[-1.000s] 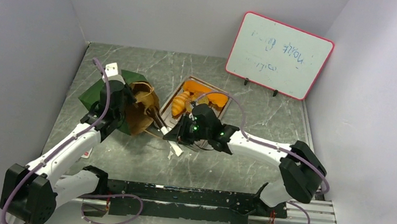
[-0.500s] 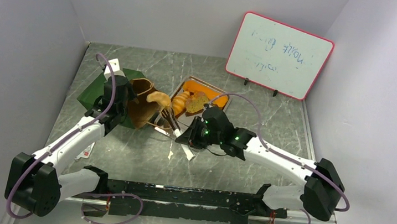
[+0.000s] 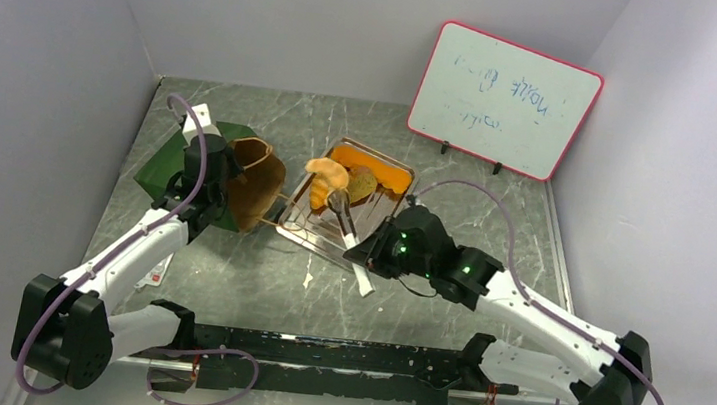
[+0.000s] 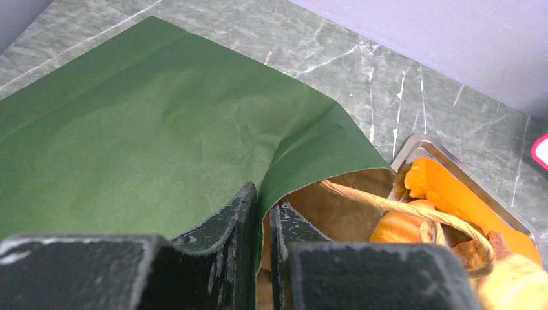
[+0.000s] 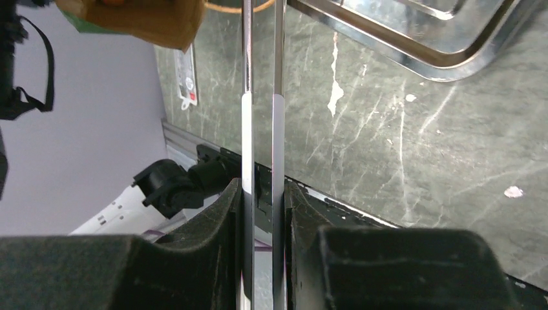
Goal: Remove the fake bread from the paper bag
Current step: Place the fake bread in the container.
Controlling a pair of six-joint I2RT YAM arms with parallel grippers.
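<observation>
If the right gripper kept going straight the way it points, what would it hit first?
Probably the metal tray. The right gripper, shut on the tongs holding the bread, points toward its near rim. Height is unclear, so it might pass above.

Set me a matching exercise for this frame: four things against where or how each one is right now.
Things:
1. paper bag
2. tongs
3. fake bread
4. whiteboard

States:
A. held in the right gripper
B. stands at the back right
C. rim pinched by the left gripper
D. clamped in the tongs over the metal tray

Pairs: 1-C, 2-A, 3-D, 4-B
</observation>
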